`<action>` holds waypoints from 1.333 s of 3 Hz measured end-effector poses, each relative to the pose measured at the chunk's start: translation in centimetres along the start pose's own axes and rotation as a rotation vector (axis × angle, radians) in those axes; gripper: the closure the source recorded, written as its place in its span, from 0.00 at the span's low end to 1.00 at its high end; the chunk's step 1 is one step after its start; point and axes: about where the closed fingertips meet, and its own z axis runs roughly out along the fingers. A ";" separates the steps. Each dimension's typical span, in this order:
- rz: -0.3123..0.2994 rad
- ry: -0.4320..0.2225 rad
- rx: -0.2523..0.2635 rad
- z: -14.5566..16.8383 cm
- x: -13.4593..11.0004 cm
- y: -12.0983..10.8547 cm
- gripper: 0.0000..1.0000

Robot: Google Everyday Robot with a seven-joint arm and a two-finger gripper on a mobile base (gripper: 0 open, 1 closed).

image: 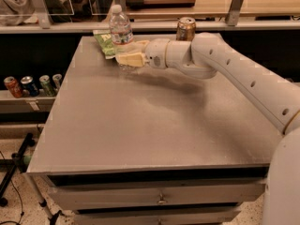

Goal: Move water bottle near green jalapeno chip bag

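The water bottle (120, 29), clear with a white cap and a label band, stands upright at the table's back left. The green jalapeno chip bag (103, 42) lies flat just left of and behind it, touching or nearly touching its base. My gripper (128, 59) reaches in from the right and is shut around the bottle's lower part, with one cream finger (131, 58) across the front of the bottle. The bottle's base is at the table surface.
A gold-brown drink can (186, 28) stands at the back edge, right of the gripper and behind my arm (225, 67). Several small cans (30, 85) sit on a low shelf left of the table (150, 135). A rail and clear panels run behind.
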 end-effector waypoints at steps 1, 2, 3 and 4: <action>0.000 0.000 0.037 -0.1 0.6 -0.4 0.82; 0.002 -0.002 0.054 -0.1 1.1 -0.4 0.59; 0.007 -0.006 0.060 -0.1 1.4 -0.4 0.35; 0.009 -0.009 0.061 -0.1 1.6 -0.3 0.12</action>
